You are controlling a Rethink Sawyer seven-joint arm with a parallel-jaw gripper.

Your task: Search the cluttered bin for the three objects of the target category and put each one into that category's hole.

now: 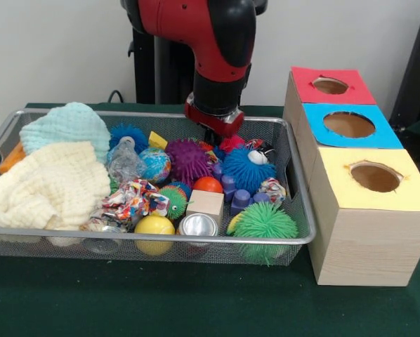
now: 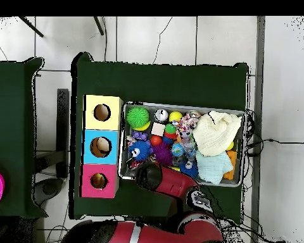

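The green-covered counter (image 1: 196, 309) carries a silver wire-mesh bin (image 1: 300, 210) and, beside it, a wooden box with 3 round holes under red, blue and yellow tops (image 1: 368, 210). The tool (image 1: 213, 130) hangs low at the bin's far wall; I cannot tell whether it is spread or pressed together. Just below it sit a purple spiky rubber ball (image 1: 189, 160) and a blue spiky rubber ball (image 1: 246, 170). Both look light, soft and squashy, so pinching across the body should work best.

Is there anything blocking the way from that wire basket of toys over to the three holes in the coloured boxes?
Only the basket's own wire wall on the side facing the boxes. Beyond it, the red hole, blue hole and yellow hole all lie open on top, with nothing covering them.
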